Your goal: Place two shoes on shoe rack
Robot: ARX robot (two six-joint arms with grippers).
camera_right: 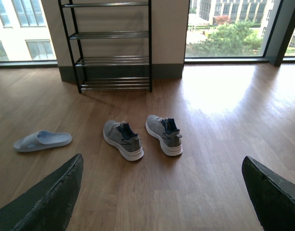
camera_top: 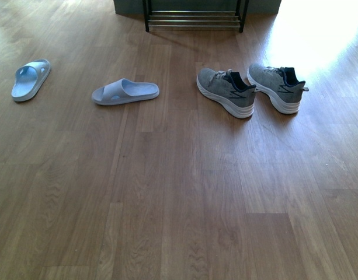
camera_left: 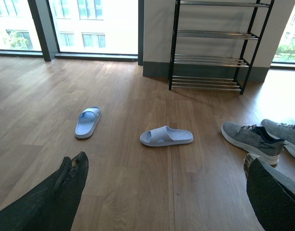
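— Shoes?
— Sneakers (camera_top: 226, 91), side by side on floor (camera_top: 179, 204), upper right; slides (camera_top: 125, 91), apart, upper left. Rack (camera_top: 194, 17), top edge, centre.
— Claws?
— Left claw (camera_left: 165, 159), right claw (camera_right: 161, 159): both wide, holding nothing.

So the left hand (camera_left: 164, 161) is spread wide, its two dark fingers (camera_left: 60, 197) poking in at the near edge over the wood floor (camera_left: 137, 192). Out on the floor there's a pale-blue slide (camera_left: 88, 121), and a second slide (camera_left: 166, 136) well apart from it, lying sideways. Off toward the sneaker side, a grey sneaker (camera_left: 251, 141) with a white sole sits just beside the other sneaker (camera_left: 284, 134), which is partly cut off by the frame. The shoe rack (camera_left: 212, 45) stands further back against a pale wall (camera_left: 157, 33), black frame and chrome-rod shelves. Big windows (camera_left: 89, 24) are next to it.
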